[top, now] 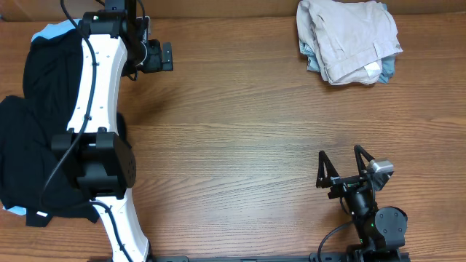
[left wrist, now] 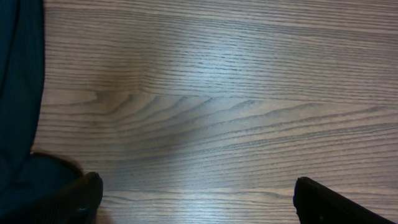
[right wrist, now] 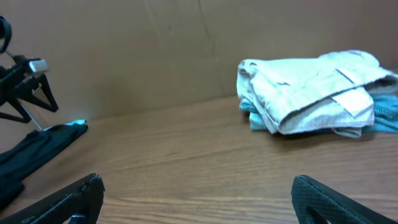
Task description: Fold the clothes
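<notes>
The pale beige shorts [top: 348, 36] lie folded in a bundle at the table's far right, on top of a light-blue garment [top: 387, 69]. In the right wrist view the beige shorts [right wrist: 311, 90] show a small white label, far ahead of the fingers. My right gripper [top: 341, 164] hangs open well above the table at the near right, far from the bundle, nothing between its fingers [right wrist: 323, 199]. My left gripper [top: 167, 57] is open at the far left, hanging over bare wood [left wrist: 199, 112], its fingertips [left wrist: 87, 193] wide apart.
A heap of black garments [top: 29, 145] covers the left side of the table, with a bit of light-blue cloth [top: 51, 30] under its far end. The left arm [top: 95, 109] stretches over that heap. A brown wall [right wrist: 155, 50] backs the table.
</notes>
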Motion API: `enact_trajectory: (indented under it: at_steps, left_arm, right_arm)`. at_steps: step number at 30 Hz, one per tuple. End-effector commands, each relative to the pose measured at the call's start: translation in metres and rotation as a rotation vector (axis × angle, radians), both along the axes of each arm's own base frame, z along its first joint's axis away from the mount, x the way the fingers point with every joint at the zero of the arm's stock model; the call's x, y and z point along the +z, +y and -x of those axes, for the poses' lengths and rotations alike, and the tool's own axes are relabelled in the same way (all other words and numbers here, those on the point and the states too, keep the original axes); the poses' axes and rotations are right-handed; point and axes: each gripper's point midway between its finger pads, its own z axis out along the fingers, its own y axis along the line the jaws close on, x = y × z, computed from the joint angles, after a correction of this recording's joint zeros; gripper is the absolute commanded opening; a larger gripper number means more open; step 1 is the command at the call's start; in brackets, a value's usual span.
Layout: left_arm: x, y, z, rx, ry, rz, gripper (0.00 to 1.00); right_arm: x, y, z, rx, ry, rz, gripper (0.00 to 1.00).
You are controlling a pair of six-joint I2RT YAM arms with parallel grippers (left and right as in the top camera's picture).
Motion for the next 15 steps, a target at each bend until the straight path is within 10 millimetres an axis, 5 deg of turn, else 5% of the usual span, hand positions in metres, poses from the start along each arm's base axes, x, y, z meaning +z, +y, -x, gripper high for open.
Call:
enact_trajectory:
  at_steps: [1,15]
  left_arm:
    - [0.0019,-0.0034,-0.0036,-0.004,-0.01,0.0,1.0]
    - [0.0019,0.0,-0.0036,0.003,-0.009,0.001,1.0]
  right_arm:
    - [-0.0006,0.0011,0.0003,0.006,-0.009,-0.006,1.0]
    - [-0.0008,0.0011,0.0003,0.006,-0.008,-0.006,1.0]
